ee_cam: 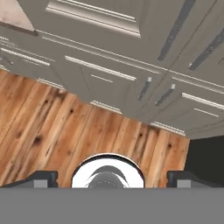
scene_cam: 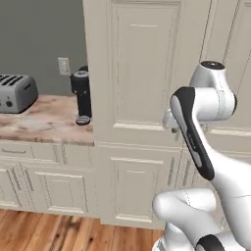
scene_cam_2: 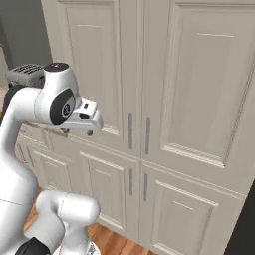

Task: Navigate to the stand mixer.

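Here the gripper (ee_cam: pixel 112 179) hangs open and empty, its two fingertips (ee_cam: pixel 41 178) set wide apart over the wooden floor (ee_cam: pixel 52 131). Beyond it, at twelve o'clock, stand tall cream cabinet doors (scene_cam_2: pixel 164 99). Farther off at ten o'clock runs a marble counter (scene_cam: pixel 44 122) bearing a slim black appliance (scene_cam: pixel 82 98) and a silver toaster (scene_cam: pixel 17 93). I cannot tell where the stand mixer is.

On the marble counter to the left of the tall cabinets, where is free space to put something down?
The beige marble counter is bare between the silver toaster and the slim black appliance, and along its front edge. It is crowded at the right end, where that appliance stands close against the tall cream cabinet.
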